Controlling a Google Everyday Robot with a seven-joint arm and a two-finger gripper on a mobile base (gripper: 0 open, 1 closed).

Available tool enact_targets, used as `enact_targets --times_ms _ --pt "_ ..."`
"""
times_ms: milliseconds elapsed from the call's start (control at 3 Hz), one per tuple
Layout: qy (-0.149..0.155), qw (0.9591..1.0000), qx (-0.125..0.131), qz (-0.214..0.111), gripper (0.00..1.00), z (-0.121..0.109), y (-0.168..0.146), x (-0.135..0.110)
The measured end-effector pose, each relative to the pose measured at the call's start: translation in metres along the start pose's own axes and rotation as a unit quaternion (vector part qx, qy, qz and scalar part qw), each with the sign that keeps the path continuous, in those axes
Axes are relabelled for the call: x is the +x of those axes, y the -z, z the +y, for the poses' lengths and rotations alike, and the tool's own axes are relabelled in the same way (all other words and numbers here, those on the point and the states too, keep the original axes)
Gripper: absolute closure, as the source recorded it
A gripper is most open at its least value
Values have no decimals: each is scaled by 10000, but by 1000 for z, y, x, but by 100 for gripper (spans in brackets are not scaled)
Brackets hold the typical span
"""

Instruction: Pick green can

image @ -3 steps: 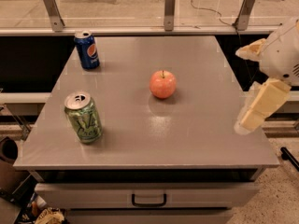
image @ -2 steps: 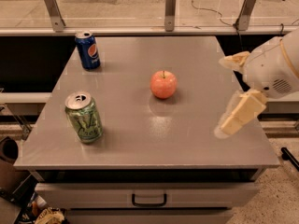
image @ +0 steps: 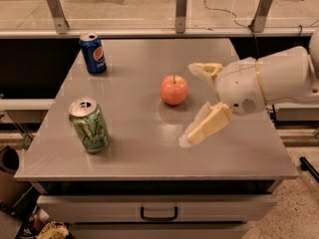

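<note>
Standing upright near the front left corner of the grey flat-topped desk (image: 149, 153), the light green aluminium drink can (image: 89, 126) with a silver top and pull tab is the thing to be picked, and nothing touches it. Its side carries pale whitish leaf-like markings, but I cannot read any word or brand name on it. Behind it, near the far left edge, stands a dark blue aluminium can (image: 93, 53) that shows the round red, white and blue Pepsi emblem; this one is not wanted. Around the middle of the desk, well apart from both cans, rests a round reddish-orange apple (image: 174, 89) with a short stem. Just to the right of the apple hangs the cream-coloured two-finger claw (image: 189, 104), carried by a thick white arm (image: 279, 78) that reaches in from the right side. Its two fingers are spread wide apart and hold nothing, with the opening turned to the left. In my judgement the step in hand is the approach, and the grasp is not yet begun. The next move calls for carrying the claw leftward and toward the front, past the apple without pushing it, then lowering it so that the fingers stand on both sides of the green can's body before they close.
</note>
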State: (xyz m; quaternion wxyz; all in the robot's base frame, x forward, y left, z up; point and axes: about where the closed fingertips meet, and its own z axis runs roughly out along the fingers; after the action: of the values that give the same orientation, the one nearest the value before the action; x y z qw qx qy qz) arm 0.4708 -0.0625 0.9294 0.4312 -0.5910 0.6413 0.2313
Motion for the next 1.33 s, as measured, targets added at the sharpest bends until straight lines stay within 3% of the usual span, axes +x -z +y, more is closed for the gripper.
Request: enact_targets --times_ms 333,667,1333 --pt "247 9978 -243 -571 0 13 -34 -39" --pt "381 9944 -592 -794 0 22 -73 -64" --pt "-27 9891 -1106 -968 0 12 -146 -62"
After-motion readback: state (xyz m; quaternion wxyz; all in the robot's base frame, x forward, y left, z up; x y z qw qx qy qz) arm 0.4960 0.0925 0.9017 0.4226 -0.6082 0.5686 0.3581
